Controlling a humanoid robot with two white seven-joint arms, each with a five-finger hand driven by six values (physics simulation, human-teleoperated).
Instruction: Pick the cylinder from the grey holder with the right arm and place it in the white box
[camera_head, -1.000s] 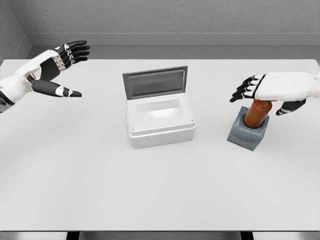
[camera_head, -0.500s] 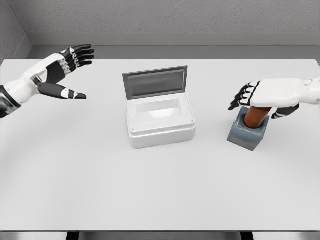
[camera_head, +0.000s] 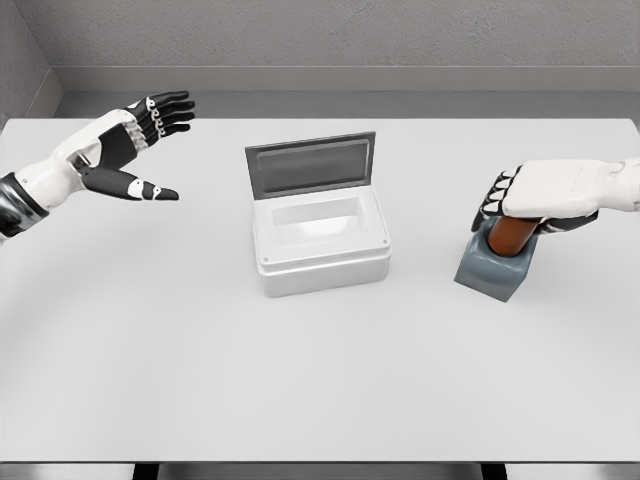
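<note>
A brown cylinder stands upright in the grey holder on the right of the table. My right hand lies over its top, fingers curled down its left side and the thumb on its right side, and the hand is still closing around the cylinder. The cylinder's top is hidden under the palm. The white box sits in the middle of the table, its grey lid standing up at the back. My left hand hovers open at the far left, holding nothing.
The white table stretches wide in front of the box and the holder. A grey wall runs behind its far edge. The holder stands about a hand's width to the right of the box.
My right hand has sunk onto the cylinder's top, and its fingers have gone from spread to curled around it. The left hand has drifted slightly to the right.
</note>
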